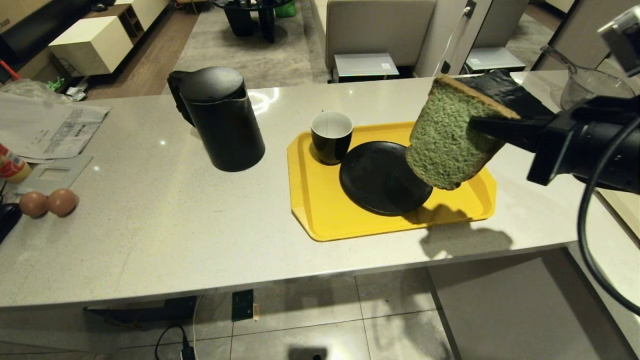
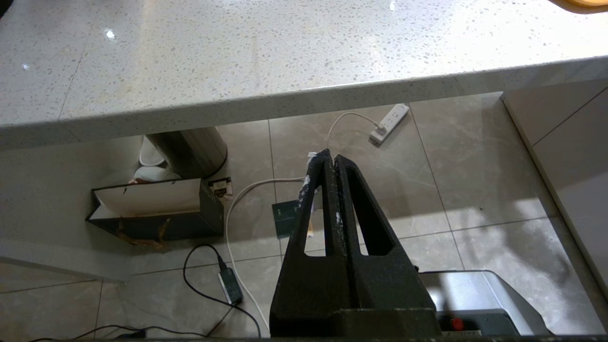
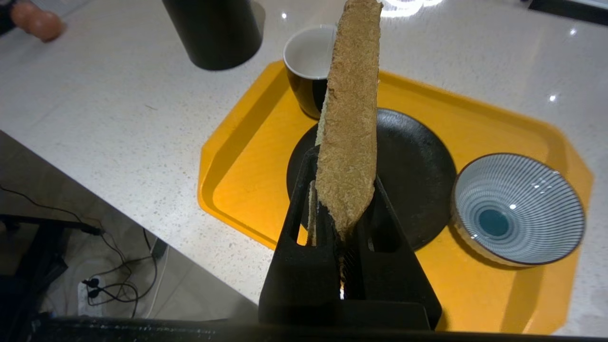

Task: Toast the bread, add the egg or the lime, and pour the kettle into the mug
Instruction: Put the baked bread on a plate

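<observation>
Bread [image 1: 445,145], pinched edge-on in the right end effector [image 3: 343,209], hangs above the black plate [image 1: 380,177] on the yellow tray [image 1: 350,222]. We should lower it level before releasing. Beyond stand the mug [image 1: 331,136] and kettle [image 1: 220,117]. The left end effector [image 2: 327,161], clenched and empty, hangs just off the counter's edge.

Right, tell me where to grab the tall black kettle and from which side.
Take the tall matte black kettle by its side handle, which juts toward the far left. That is the only narrow part, since the body looks too wide. Come from the left with the claw level. The left claw is shut and empty; the right claw holds the green bread slice.
</observation>
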